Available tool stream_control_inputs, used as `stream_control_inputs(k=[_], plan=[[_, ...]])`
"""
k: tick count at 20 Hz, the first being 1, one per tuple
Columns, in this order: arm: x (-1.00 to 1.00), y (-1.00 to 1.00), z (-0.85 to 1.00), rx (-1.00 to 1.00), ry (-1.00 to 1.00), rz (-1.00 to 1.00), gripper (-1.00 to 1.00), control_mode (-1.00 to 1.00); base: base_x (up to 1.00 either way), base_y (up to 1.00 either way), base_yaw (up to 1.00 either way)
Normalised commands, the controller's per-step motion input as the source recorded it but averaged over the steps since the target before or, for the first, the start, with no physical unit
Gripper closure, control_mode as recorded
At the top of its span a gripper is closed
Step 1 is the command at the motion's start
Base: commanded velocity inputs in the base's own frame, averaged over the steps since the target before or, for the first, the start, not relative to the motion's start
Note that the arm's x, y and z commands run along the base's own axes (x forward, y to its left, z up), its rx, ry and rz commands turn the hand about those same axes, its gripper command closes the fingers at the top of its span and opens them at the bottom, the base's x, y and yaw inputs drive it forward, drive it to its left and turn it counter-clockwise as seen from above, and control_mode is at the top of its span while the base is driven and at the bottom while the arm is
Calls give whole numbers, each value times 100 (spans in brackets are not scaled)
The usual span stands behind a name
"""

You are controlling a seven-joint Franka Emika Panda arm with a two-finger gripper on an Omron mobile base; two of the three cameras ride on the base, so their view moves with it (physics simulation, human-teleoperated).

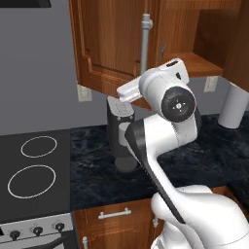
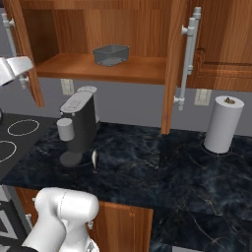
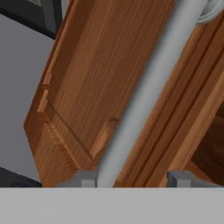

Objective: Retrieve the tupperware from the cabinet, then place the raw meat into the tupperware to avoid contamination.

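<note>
Two fingertips [image 3: 89, 179] stand apart, straddling the handle [image 3: 144, 94] of the open cabinet door [image 3: 83, 87] without closing on it. Tupperware [image 2: 111, 54] waits mid-shelf; meat [image 2: 94, 158] lies on the worktop [image 2: 162, 167] beside the coffee machine [image 2: 78, 125].

Home kitchen, rendered. Reddish-brown wood wall cabinet [image 2: 172, 59] w/ panelled doors & vertical silver bar handles, door open on a shelf. Dark marble desk [image 2: 162, 167] below, drawer fronts [image 1: 114, 219] underneath. Black cooktop [image 1: 34, 170] w/ ring burners & knobs at left. Coffee machine [image 2: 78, 125] & paper-towel roll [image 2: 224, 124] on the desk, wall outlets behind.
</note>
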Motion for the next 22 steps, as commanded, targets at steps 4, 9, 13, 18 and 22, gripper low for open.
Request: stream_control_inputs(k=[4, 9, 13, 18, 22], plan=[[-3, 35, -3, -8, 0, -5, -100, -100, 0, 0, 0], [-15, 8, 0, 0, -4, -1, -100, -100, 0, 0, 0], [-42, 12, 0, 0, 0, -8, -100, -100, 0, 0, 0], [-57, 17, -3, 0, -5, -5, -100, -100, 0, 0, 0], [-71, 2, 8, 5, -1, -4, -100, -100, 0, 0, 0]])
